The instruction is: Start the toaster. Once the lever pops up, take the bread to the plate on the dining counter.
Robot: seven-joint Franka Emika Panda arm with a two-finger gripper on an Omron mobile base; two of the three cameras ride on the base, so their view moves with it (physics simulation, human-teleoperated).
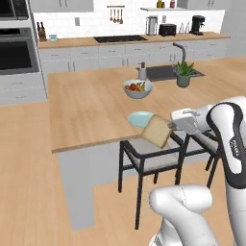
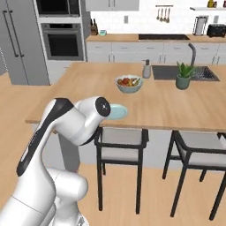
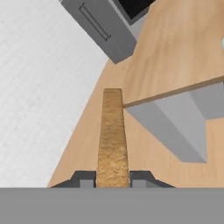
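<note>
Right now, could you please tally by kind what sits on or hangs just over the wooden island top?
Plate: 1
Bowl of fruit: 1
Potted plant: 1
Soap dispenser: 1
Bread slice, held by the shut gripper beside the plate: 1
Total: 5

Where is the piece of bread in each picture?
Left base view: the bread slice is right of centre, held in the pincer, overlapping the plate.
Right base view: I can't find it; the arm stands before the plate.
Hand view: seen edge-on, bottom centre.
Shared landmark: the dining counter's edge.
</note>
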